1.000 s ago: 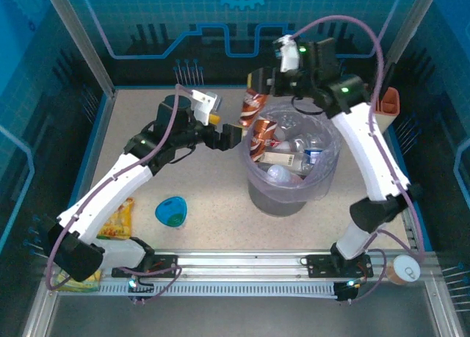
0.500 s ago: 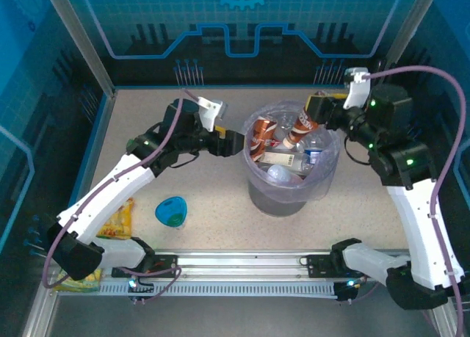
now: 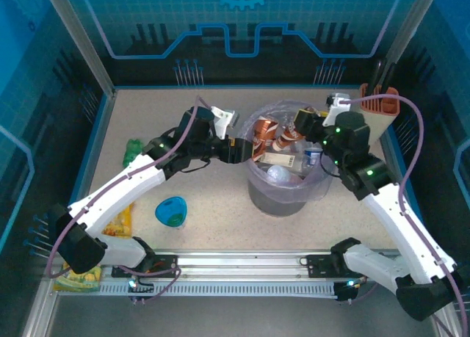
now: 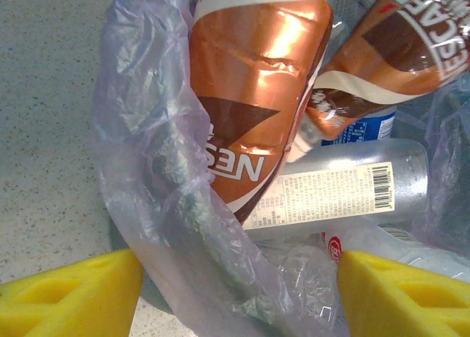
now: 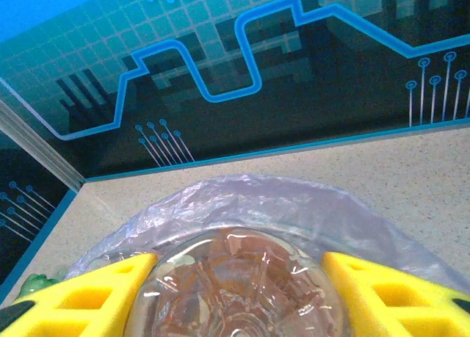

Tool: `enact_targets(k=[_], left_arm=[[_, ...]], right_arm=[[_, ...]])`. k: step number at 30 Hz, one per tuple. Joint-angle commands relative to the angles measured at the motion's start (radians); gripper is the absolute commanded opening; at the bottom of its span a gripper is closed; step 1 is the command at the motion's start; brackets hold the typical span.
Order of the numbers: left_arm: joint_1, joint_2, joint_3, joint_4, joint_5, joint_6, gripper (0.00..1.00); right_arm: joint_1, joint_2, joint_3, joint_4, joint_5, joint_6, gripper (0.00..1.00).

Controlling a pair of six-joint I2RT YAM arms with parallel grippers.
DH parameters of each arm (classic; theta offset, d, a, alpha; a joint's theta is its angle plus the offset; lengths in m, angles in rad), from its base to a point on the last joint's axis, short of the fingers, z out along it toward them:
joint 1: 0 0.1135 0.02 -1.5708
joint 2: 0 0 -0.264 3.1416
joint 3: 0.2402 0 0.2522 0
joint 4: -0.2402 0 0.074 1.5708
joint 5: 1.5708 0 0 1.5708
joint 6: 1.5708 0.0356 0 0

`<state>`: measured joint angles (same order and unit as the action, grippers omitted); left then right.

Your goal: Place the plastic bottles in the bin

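Note:
The bin, a grey bucket with a lilac bag, stands mid-table and holds several plastic bottles. My right gripper is shut on a brown-labelled bottle, tilted over the bin's back rim. In the right wrist view the bottle's clear base fills the gap of the right gripper. My left gripper is open at the bin's left rim. In the left wrist view it straddles the bag's edge, with a brown bottle leaning inside. A green bottle lies on the table at far left.
A small blue bowl sits in front of the left arm. Yellow snack packets lie near the left base. A beige-and-orange knife block stands at the back right, close behind the right arm.
My right arm has swung the brown-labelled bottle from behind the bin's left side to above its back rim. My left gripper has moved right to the bin's rim and narrowed somewhat.

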<state>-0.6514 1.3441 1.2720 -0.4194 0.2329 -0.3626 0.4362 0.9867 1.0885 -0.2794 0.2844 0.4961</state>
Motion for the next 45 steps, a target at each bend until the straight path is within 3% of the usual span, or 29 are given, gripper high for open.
enact_targets(k=[1, 4, 9, 11, 14, 17, 23, 29, 35, 40, 45], left_arm=[[-0.008, 0.011, -0.022, 0.034, 0.007, -0.016, 0.7], [-0.008, 0.01, -0.03, 0.048, 0.005, -0.016, 0.69], [-0.009, 0.019, -0.027, 0.047, -0.001, -0.012, 0.68], [-0.009, 0.018, -0.026, 0.047, -0.001, -0.008, 0.67], [-0.008, 0.023, -0.023, 0.04, -0.005, -0.001, 0.67], [-0.009, 0.026, -0.022, 0.039, -0.009, 0.0, 0.66], [-0.008, 0.032, -0.013, 0.033, -0.012, 0.002, 0.66], [-0.008, 0.041, -0.008, 0.034, -0.013, 0.003, 0.65], [-0.009, 0.054, 0.0, 0.037, -0.011, 0.004, 0.65], [-0.008, 0.049, 0.024, 0.025, -0.012, 0.011, 0.65], [-0.008, 0.025, 0.099, -0.047, -0.048, 0.063, 0.81]], right_arm=[[0.056, -0.004, -0.052, 0.068, 0.12, 0.025, 0.12], [0.058, -0.001, -0.039, 0.028, 0.129, 0.029, 0.27], [0.054, 0.003, 0.074, -0.151, 0.145, -0.015, 0.83], [0.044, 0.024, 0.161, -0.268, 0.154, -0.054, 0.92], [0.016, 0.036, 0.265, -0.386, 0.143, -0.099, 0.93], [-0.033, 0.036, 0.326, -0.458, 0.1, -0.116, 0.87], [-0.088, 0.083, 0.369, -0.561, 0.0, -0.102, 0.56], [-0.093, 0.128, 0.288, -0.489, -0.121, -0.034, 0.34], [-0.093, 0.132, 0.204, -0.434, -0.173, 0.028, 0.32], [-0.114, 0.119, 0.251, -0.461, -0.155, -0.005, 0.33], [-0.153, 0.15, 0.379, -0.505, -0.174, -0.069, 0.51]])
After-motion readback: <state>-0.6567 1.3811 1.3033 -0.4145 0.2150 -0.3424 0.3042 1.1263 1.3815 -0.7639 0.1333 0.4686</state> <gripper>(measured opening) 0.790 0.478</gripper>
